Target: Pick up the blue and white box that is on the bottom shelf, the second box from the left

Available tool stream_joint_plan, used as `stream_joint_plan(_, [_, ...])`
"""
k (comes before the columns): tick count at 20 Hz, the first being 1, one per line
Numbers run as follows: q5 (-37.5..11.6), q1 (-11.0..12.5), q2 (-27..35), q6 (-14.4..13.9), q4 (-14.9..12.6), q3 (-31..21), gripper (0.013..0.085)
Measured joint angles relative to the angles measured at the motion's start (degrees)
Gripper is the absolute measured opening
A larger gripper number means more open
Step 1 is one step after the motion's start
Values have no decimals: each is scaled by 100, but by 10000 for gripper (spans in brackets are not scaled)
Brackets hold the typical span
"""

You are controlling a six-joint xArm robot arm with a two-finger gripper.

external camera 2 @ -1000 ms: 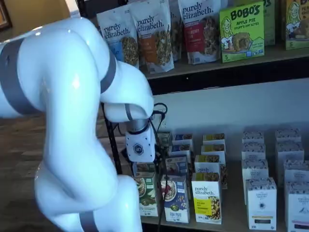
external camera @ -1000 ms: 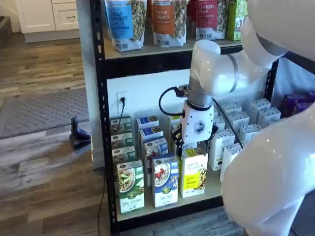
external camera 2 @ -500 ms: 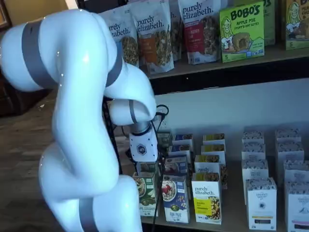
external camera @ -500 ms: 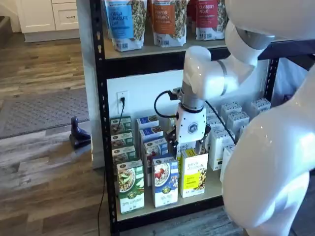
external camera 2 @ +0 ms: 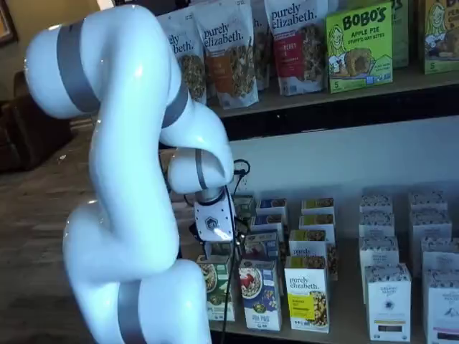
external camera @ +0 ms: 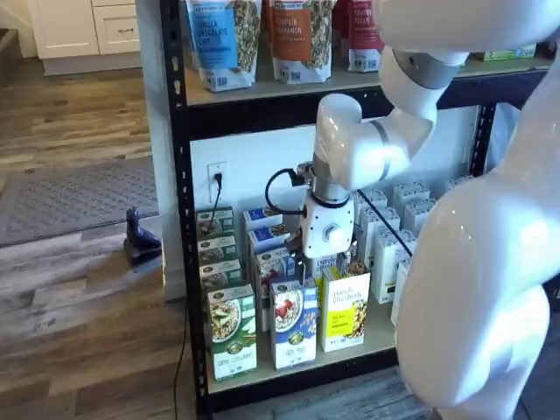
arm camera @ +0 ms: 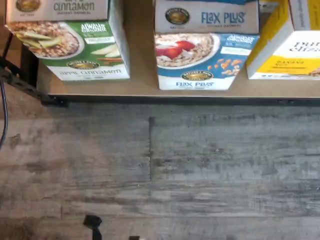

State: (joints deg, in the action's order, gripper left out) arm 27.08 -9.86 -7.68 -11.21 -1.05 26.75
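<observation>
The blue and white box [arm camera: 205, 55] stands at the front edge of the bottom shelf [arm camera: 145, 88], between a green-and-white carton [arm camera: 75, 50] and a yellow carton [arm camera: 285, 50]. In both shelf views it is the front carton of its row [external camera: 293, 324] [external camera 2: 260, 294]. My gripper [external camera: 306, 265] hangs just above and behind it, over the same row, and also shows in a shelf view [external camera 2: 215, 247]. Its white body is clear, but the black fingers are dark against the cartons. I see a gap between them and no box in them.
More blue and white cartons stand in a row behind the front one [external camera: 262, 236]. White cartons [external camera 2: 387, 297] fill the shelf's right part. Granola pouches [external camera: 219, 39] stand on the upper board. A black upright [external camera: 179, 219] and a wall socket with a plug [external camera: 217, 179] are at the left.
The arm has swung left. The gripper has moved from above the yellow row to above the blue and white row, and sits slightly lower.
</observation>
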Motion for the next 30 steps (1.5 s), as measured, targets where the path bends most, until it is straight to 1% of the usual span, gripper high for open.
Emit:
stream_joint_plan(4, [-173, -43, 374, 45, 94, 240, 850])
stream_joint_plan(7, [-106, -51, 674, -70, -23, 473, 850])
stream_joint_plan(9, [-89, -44, 870, -48, -6, 598, 850])
stream_joint_plan(14, [-356, 25, 1483, 251, 246, 897, 850])
stream_joint_plan(19, [-734, 111, 2153, 677, 596, 1241, 850])
stream_joint_plan(21, [-837, 137, 2373, 755, 648, 1375, 850])
stream_joint_plan(23, [-913, 155, 2547, 783, 655, 1488, 850])
stream_joint_plan(30, [-1081, 231, 3115, 671, 450, 1911, 850])
